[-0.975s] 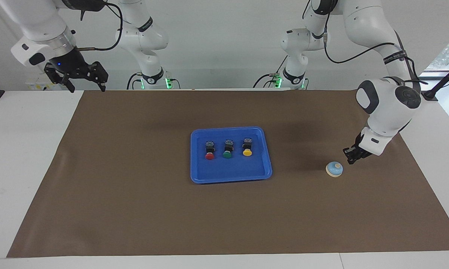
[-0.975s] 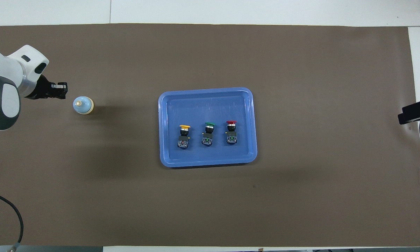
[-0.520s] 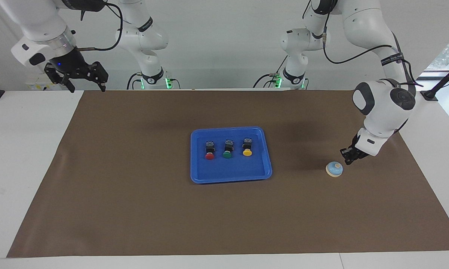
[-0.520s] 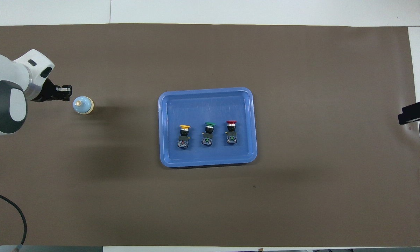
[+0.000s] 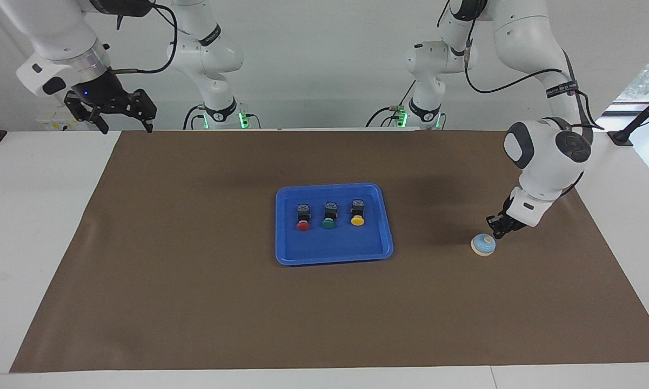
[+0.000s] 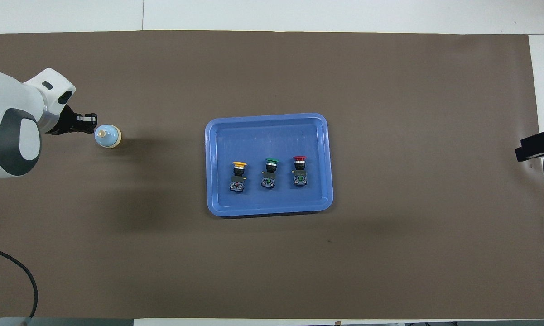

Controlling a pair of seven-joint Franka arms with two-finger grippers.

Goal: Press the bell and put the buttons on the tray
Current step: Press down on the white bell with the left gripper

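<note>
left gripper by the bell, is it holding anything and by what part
Nothing is held. The left gripper is shut and empty, just beside the bell, not on it. The right gripper waits open and empty, raised over its end of the table.

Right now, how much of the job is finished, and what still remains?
Done: the red, green and yellow buttons all lie in the tray. In hand: the shut left pincer hangs just beside the bell, not yet on its knob. Left: pressing the bell. The right pincer waits, open.
</note>
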